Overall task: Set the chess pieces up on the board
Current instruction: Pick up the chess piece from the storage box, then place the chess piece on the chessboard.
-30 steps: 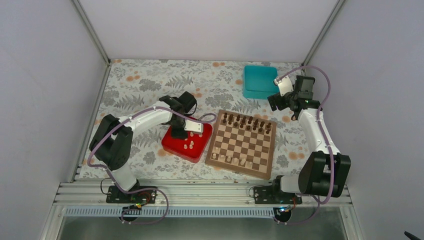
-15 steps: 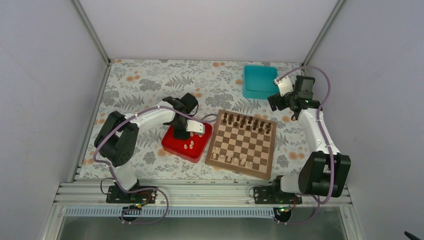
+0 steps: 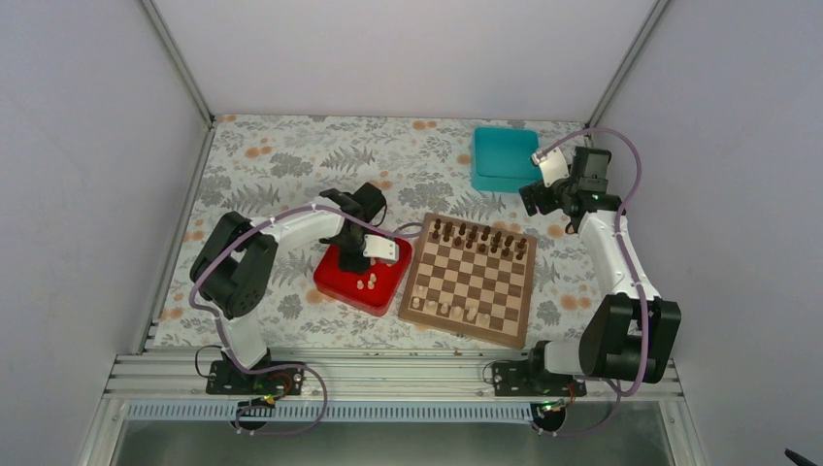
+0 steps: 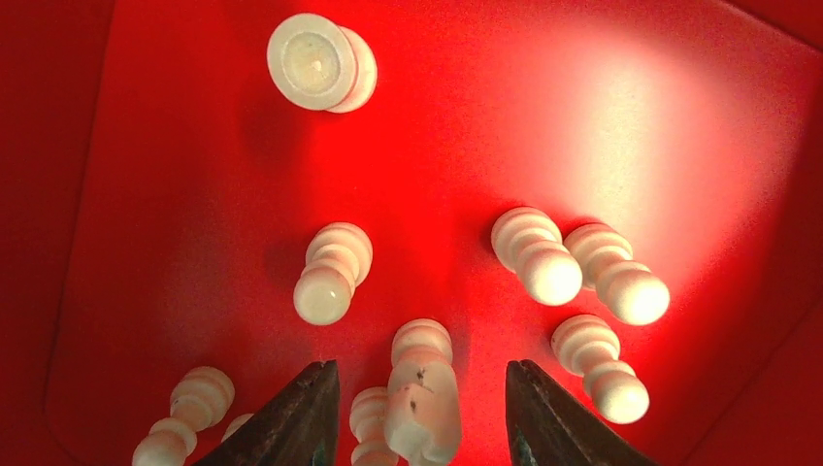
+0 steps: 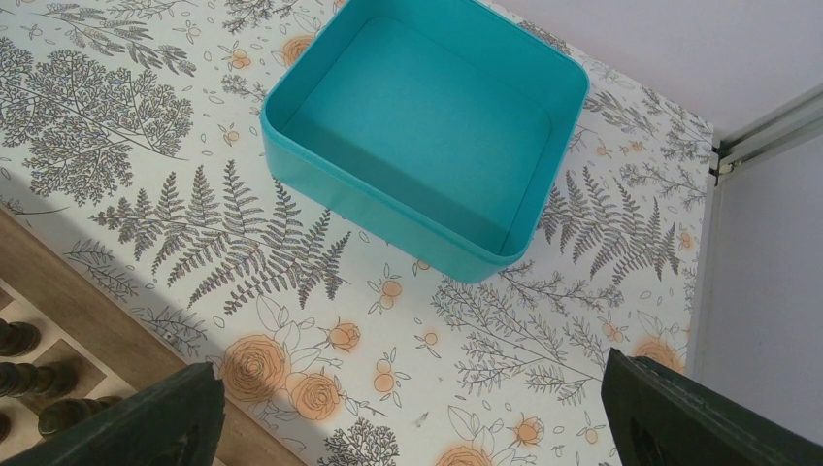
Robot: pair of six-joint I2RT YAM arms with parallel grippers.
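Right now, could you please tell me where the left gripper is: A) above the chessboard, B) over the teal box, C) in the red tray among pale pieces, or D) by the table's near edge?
C: the left gripper flanks a pale piece on the red tray.

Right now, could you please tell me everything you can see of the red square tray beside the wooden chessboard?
The red square tray looks like glossy plastic, with rounded corners and a low raised rim. It sits flat on the floral tablecloth, close left of the wooden checkered chessboard. Small pale cream chess pieces stand upright on its floor. The left gripper hangs low over it, jaws apart around one piece, not touching it.
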